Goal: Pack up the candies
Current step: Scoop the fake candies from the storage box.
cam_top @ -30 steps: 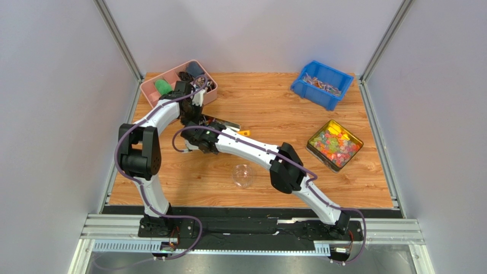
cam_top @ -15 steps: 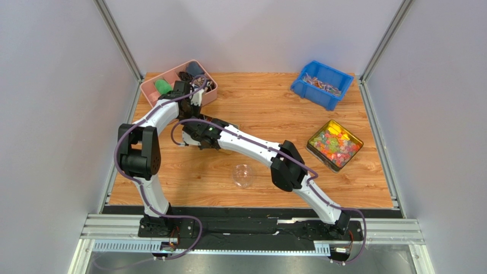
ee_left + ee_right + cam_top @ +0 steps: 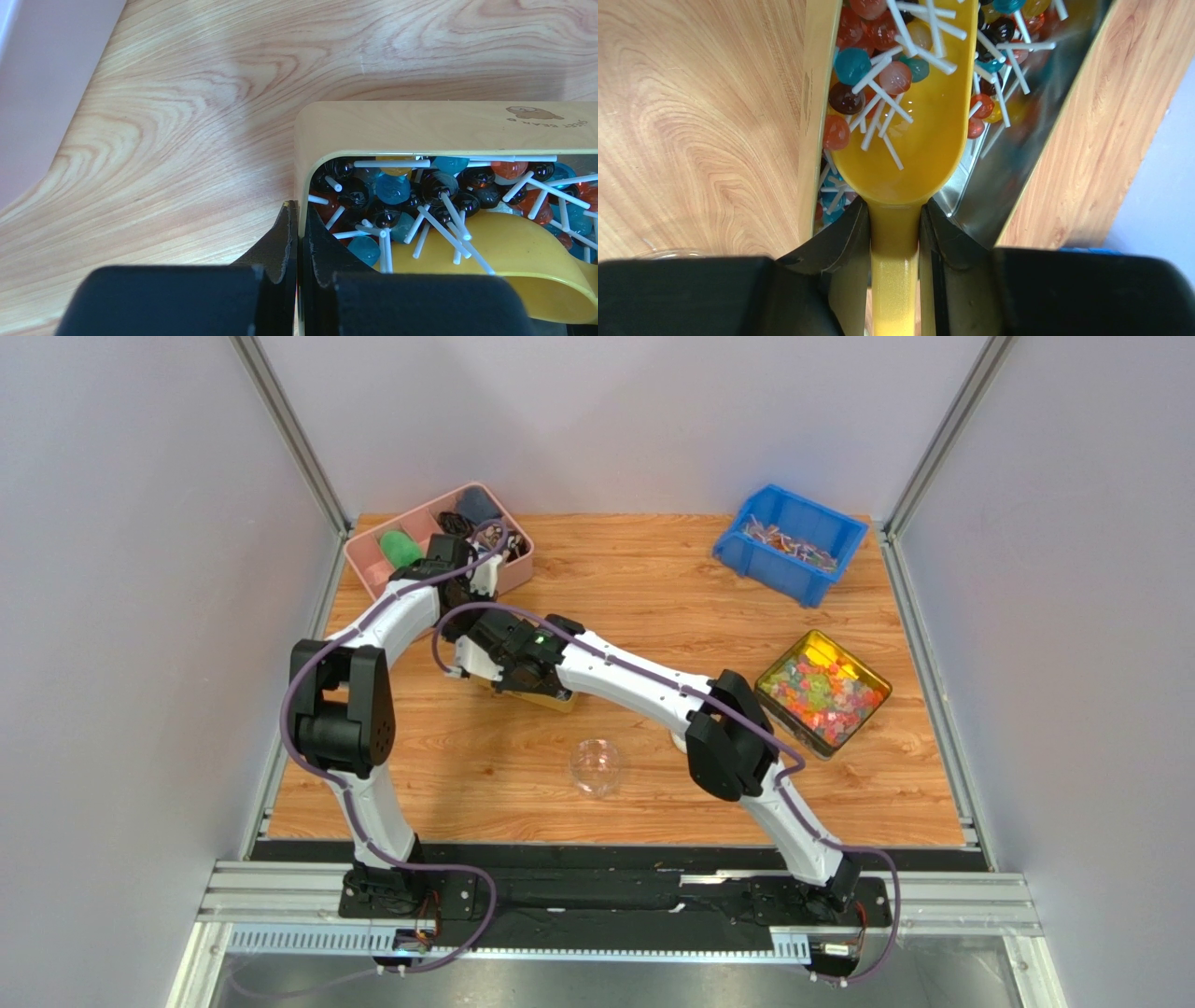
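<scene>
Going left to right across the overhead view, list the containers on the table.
Pink tray → clear bowl → blue bin. Left out because they overlap the others sideways: lollipop tin, gummy tin.

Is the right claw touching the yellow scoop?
Touching. The right wrist view shows the right claw clamping the handle of the yellow scoop, a finger pressed on each side, no gap; its bowl lies in the tin.

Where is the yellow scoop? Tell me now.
Right wrist view, centre: the yellow scoop sits in the lollipop tin, its handle gripped by the right tool.
</scene>
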Robot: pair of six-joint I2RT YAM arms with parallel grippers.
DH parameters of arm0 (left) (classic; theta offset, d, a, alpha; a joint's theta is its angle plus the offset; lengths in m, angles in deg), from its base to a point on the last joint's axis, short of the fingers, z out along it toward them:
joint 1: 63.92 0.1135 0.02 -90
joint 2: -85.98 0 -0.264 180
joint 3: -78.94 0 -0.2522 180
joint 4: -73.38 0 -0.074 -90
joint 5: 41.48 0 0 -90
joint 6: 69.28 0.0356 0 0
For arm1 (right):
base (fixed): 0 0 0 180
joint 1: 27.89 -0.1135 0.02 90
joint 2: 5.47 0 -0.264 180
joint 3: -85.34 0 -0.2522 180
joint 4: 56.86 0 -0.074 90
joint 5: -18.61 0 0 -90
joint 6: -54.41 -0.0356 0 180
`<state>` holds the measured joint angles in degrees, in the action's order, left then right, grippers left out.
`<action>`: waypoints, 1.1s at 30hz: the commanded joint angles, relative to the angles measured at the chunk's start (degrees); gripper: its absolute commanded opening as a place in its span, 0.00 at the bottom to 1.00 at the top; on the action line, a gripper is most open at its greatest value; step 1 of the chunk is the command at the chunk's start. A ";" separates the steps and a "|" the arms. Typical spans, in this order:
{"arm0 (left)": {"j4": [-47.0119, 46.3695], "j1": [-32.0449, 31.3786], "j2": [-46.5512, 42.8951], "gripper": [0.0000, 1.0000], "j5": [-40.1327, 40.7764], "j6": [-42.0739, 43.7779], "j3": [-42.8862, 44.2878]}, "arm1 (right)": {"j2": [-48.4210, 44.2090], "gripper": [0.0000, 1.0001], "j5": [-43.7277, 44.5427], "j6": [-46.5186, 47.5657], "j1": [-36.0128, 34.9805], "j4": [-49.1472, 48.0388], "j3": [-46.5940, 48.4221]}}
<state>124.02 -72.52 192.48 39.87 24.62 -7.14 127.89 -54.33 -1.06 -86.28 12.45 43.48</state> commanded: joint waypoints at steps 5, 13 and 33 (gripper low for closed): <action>-2.25 -0.63 -3.75 0.00 -6.91 -3.20 1.14 | -9.26 0.00 -7.65 -3.41 2.93 -5.54 -3.96; -2.08 -0.63 -3.58 0.00 -6.21 -2.94 1.23 | -11.63 0.00 -10.03 -2.71 4.16 -5.45 -7.66; -2.08 -0.63 -2.79 0.00 -5.51 -2.67 1.31 | -15.50 0.00 -16.18 -4.91 11.45 -5.54 -11.26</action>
<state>123.28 -72.94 192.48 37.45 23.57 -7.14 116.74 -68.10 -5.04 -75.62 8.84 33.65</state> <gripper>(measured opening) 0.017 0.278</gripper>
